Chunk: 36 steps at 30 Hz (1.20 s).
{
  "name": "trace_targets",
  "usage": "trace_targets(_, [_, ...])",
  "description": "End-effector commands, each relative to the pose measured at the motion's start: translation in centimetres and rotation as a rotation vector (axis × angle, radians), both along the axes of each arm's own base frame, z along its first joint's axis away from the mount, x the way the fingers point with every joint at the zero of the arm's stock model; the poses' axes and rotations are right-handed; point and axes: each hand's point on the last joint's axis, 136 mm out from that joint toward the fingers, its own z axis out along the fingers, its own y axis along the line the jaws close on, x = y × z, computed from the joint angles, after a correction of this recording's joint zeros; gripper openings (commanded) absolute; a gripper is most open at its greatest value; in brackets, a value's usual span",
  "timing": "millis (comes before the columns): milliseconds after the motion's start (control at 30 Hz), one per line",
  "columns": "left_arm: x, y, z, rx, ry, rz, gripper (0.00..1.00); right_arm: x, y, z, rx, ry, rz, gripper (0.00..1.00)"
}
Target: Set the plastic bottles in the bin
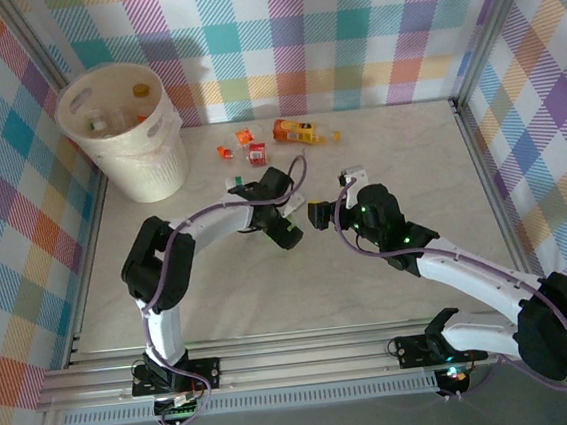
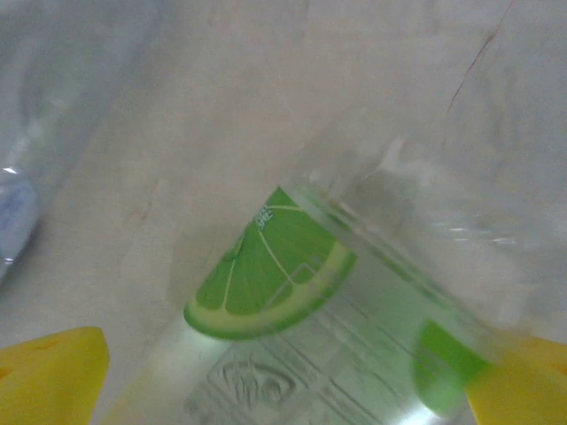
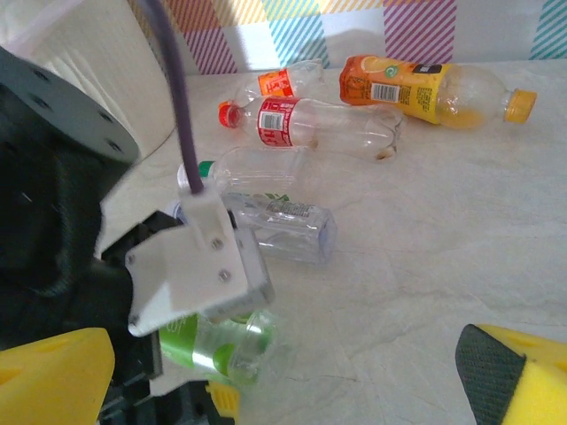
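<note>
From above, we have the bin (image 1: pixel 151 167) in the far left corner of the bench (image 1: pixel 410 170), and we can make out a few bottles already lying inside it. To its right a loose cluster lies on the bench near the back wall: an orange bottle (image 1: pixel 301 130) and small red-label bottles (image 1: pixel 256 152) beside it. The left gripper (image 1: pixel 287 230) is down at mid-bench in front of that cluster. The right gripper (image 1: pixel 334 196) is just beside it with its fingers spread, and the two wrists crowd each other.

On the left wrist camera, the gripper's (image 2: pixel 283 390) yellow fingertips (image 2: pixel 49 376) stand wide apart at the bottom corners. A clear lime-label bottle (image 2: pixel 266 283) lies on its side between them. It is close to the right finger and has a gap on the left, so nothing is pinched. Another clear bottle (image 2: pixel 18 212) is a blur at the left edge.

On the right wrist camera, the gripper (image 3: pixel 283 381) is also opened wide and holds nothing. The left arm (image 3: pixel 53 195) looms right in front of it, over the lime-label bottle (image 3: pixel 217 341). Beyond lie a clear blue-label bottle (image 3: pixel 283 226), a green-capped bottle (image 3: pixel 257 168), a red-label bottle (image 3: pixel 310 124) and the orange bottle (image 3: pixel 434 88). The bin's ribbed wall (image 3: pixel 89 62) rises at the upper left.
</note>
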Motion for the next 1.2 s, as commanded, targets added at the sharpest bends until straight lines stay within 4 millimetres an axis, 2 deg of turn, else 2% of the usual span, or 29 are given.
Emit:
trace_targets(0, [-0.7, 0.2, -1.1, 0.091, -0.007, -0.051, 1.0, 0.0, -0.3, 0.5, -0.006, -0.02, -0.009, 1.0])
trace_targets(133, [-1.1, 0.0, -1.4, 0.087, -0.016, -0.039, 0.93, 0.0, -0.4, 0.5, -0.009, -0.022, -0.01, 1.0])
trace_targets(433, [-1.7, -0.2, -1.6, 0.022, -0.011, 0.012, 0.62, -0.2, 0.0, 0.7, -0.009, -0.032, 0.021, 1.0])
trace_targets(633, [-1.3, -0.2, -1.2, -0.012, -0.025, 0.065, 0.51, -0.9, 0.6, 1.3, -0.01, -0.061, 0.082, 1.0])
trace_targets(967, [0.0, 0.6, 1.9, -0.169, -0.058, 0.203, 0.4, -1.7, 1.5, 2.2, 0.0, -0.103, 0.159, 1.0])
trace_targets(1167, [0.5, 1.2, 5.8, -0.317, -0.09, 0.257, 0.38, -1.7, 1.8, 2.4, -0.001, -0.115, 0.179, 1.0])
